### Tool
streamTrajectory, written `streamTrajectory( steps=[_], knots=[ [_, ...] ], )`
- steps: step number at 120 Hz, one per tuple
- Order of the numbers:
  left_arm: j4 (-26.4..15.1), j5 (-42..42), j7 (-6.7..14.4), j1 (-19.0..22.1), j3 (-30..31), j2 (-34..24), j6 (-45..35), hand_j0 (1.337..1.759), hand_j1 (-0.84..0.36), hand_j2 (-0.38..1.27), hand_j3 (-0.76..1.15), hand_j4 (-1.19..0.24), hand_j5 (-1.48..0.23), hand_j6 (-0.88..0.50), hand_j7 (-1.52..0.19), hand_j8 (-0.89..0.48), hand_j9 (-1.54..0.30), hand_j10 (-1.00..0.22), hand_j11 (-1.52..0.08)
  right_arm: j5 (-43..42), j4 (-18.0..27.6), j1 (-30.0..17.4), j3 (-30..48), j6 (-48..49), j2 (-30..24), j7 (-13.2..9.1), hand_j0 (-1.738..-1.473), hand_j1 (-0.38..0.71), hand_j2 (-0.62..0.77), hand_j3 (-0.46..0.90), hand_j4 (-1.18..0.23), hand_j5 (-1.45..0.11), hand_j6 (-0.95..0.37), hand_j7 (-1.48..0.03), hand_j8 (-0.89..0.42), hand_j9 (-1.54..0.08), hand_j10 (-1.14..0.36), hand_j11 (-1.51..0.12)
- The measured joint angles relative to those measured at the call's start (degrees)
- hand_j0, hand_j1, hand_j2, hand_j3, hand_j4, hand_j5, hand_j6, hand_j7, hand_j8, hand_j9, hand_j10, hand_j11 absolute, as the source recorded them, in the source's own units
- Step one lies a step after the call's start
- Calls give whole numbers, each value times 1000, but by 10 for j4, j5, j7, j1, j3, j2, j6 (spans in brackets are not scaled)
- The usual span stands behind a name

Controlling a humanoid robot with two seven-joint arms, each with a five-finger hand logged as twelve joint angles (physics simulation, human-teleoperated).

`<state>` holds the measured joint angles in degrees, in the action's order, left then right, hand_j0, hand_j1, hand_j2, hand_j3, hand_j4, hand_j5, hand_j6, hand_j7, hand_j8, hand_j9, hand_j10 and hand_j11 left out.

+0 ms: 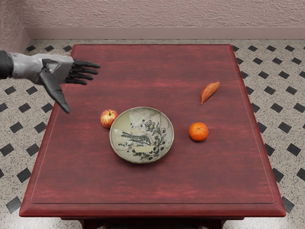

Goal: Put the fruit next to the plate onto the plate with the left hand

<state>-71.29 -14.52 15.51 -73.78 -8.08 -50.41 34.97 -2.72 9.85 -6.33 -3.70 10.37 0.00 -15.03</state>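
1. Nearest you, the plate (141,159) lay a little toward the near edge of the table (143,186), about midway between its left and right edges. Nothing was on it.
2. The apple (108,118) sat against the plate's left rim, touching it or just short of touching; you could not tell which.
   - It looked small, round and smooth, red with a yellow patch, stem up.
   - I judged it the fruit the task meant.
   - That tight gap was your main risk: a finger pushed in on the plate side could have struck the rim and shoved or tipped the plate.
   - A round apple nudged off-centre could also have rolled toward the left edge.
3. The orange (198,131) lay to the right of the plate, clearly apart from it. The task names no fruit, so taking this one by mistake was possible.
4. Farther off, toward the right edge, lay a sweet potato (209,91), out of your way.
5. Farthest, your left hand (64,71) hung over the left edge near the far left corner.
   - Its fingers were stretched almost straight, the thumb hung down, and it held nothing.
   - It was well apart from the apple, so a low, sweeping approach could have knocked the fruit before you gripped it.
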Motion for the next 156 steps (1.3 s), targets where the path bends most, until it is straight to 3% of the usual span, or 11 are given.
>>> streamTrajectory(
  steps=[18,29,40,53,74,99,131,156],
  knots=[
    [-13,2,42,-1,-2,-14,0,1658,325,5,0,-22,-27,-22,-27,-22,-26,-22,-26,0,0,-3,-1,0,0,0,-1658,-349,0,0,0,0,0,0,0,0,0,0],
    [-16,-9,89,-23,-2,15,1,1658,326,5,0,-23,-27,-23,-27,-23,-27,-22,-26,0,0,-4,-1,0,0,0,-1658,-349,0,0,0,0,0,0,0,0,0,0],
    [-39,-128,150,-89,-2,43,1,1658,325,4,0,-23,-27,-24,-27,-23,-27,-22,-26,0,0,-4,-1,0,0,0,-1658,-349,0,0,0,0,0,0,0,0,0,0],
    [-49,-285,179,-111,-2,101,0,1658,325,4,0,-23,-27,-23,-27,-23,-27,-22,-27,0,0,-4,-1,0,0,0,-1658,-349,0,0,0,0,0,0,0,0,0,0],
    [-52,-447,192,-77,4,180,-12,1658,324,5,0,-24,-28,-24,-28,-24,-28,-23,-28,0,0,-4,0,0,0,0,-1658,-349,0,0,0,0,0,0,0,0,0,0],
    [-53,-516,194,-36,6,230,-45,1658,317,6,0,-30,-36,-31,-36,-30,-36,-29,-35,0,0,-3,0,0,0,0,-1658,-349,0,0,0,0,0,0,0,0,0,0],
    [-98,-554,195,11,6,229,-146,1658,258,16,0,-80,-100,-81,-100,-80,-100,-79,-100,0,0,-3,0,0,0,0,-1658,-349,0,0,0,0,0,0,0,0,0,0],
    [-125,-558,195,28,9,205,-172,1658,205,26,0,-124,-158,-125,-158,-125,-158,-124,-158,0,0,-3,0,0,0,0,-1658,-349,0,0,0,0,0,0,0,0,0,0]
  ],
)
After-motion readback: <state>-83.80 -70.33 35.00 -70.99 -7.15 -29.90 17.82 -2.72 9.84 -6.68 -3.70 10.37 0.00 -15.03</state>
